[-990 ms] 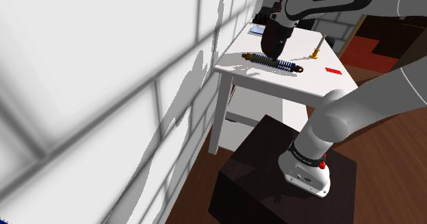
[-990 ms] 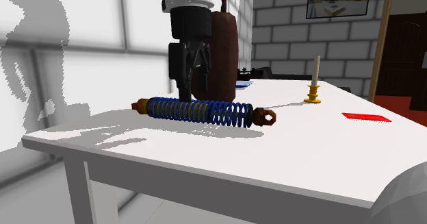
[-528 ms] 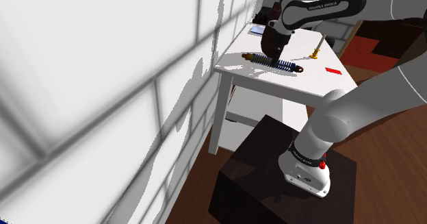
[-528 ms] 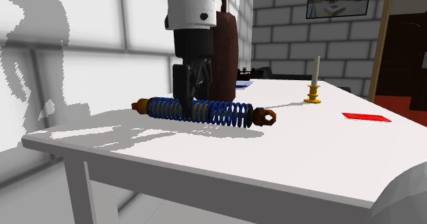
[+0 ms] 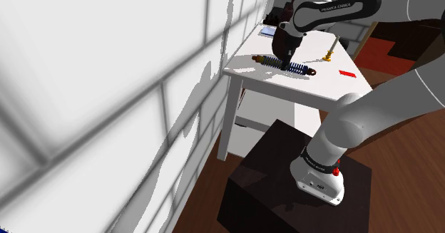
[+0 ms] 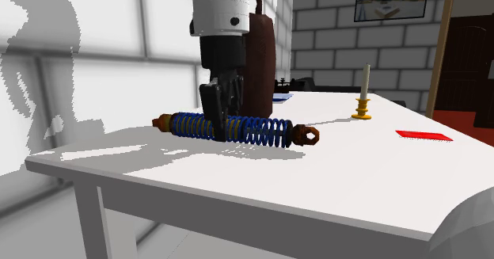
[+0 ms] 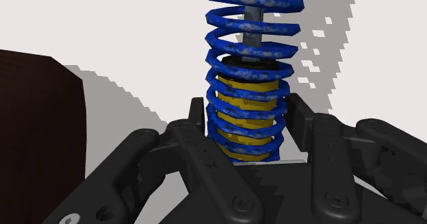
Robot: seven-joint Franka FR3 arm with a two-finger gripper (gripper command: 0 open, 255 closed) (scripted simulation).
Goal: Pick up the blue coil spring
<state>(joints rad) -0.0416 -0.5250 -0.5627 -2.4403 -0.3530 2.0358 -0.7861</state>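
Blue wire wound over a yellow inner body and a grey rod, with a brown eyelet at each end: the blue coil spring [image 6: 237, 128] lies flat on the white tabletop [image 6: 317, 188], close to the edge at the second exterior view's left and well apart from the candlestick [image 6: 362, 100] and the red card [image 6: 423, 135] toward the opposite edge. The black gripper [image 6: 218, 127] stands upright over it, and in the wrist view its fingers [image 7: 198, 120] press on either side of the coils where they wrap the yellow body, so I judge it clamped on the spring, left of the middle of its length. It looks stiff and fairly heavy for its size. The round coils give little flat surface, so it may roll or twist between the pads. Held off-centre, the longer end would likely droop; a firm squeeze and a slow, level lift seem wise
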